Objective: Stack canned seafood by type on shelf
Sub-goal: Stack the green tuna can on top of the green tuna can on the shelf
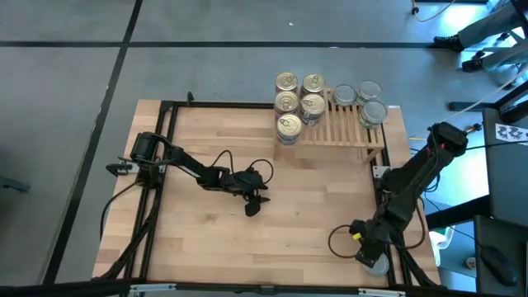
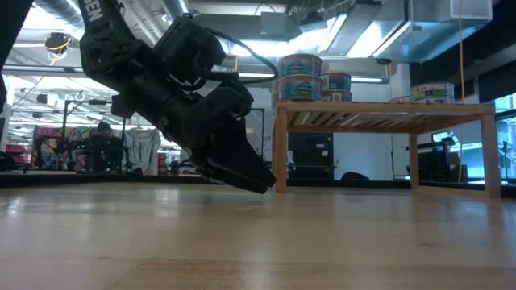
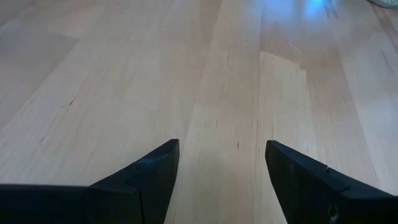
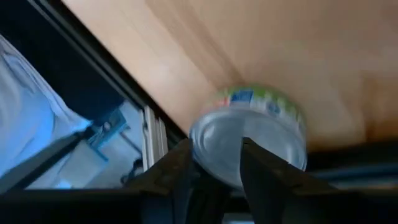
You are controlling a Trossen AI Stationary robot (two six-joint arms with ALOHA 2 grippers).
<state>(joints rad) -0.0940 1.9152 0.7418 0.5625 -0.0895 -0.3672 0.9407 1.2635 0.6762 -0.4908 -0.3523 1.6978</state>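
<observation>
The shelf (image 1: 346,128) stands at the table's far right. Gold-topped cans (image 1: 299,101) are stacked on its left end, and silver-topped cans (image 1: 369,101) sit on its right end. In the low view the stacks (image 2: 300,76) rest on the slats. One silver-topped can with a green and blue label (image 4: 261,124) is by my right gripper at the table's near right corner (image 1: 377,265). My right gripper (image 4: 214,149) comes at it from above, pointing down, with a narrow gap between the fingers. My left gripper (image 3: 221,146) stands open low over bare wood at mid-table (image 1: 254,204). My right gripper has come to the can from above. Its fingers (image 4: 186,165) stand in front of the can's silver top (image 4: 217,134), near the rim. Whether they touch it I cannot tell.
A black frame rail (image 1: 165,165) runs round the tabletop, close beside the lone can. A cable loop (image 1: 337,241) lies near my right gripper. Bare wood lies between the two arms. Beyond the table a person (image 2: 103,137) sits in the room.
</observation>
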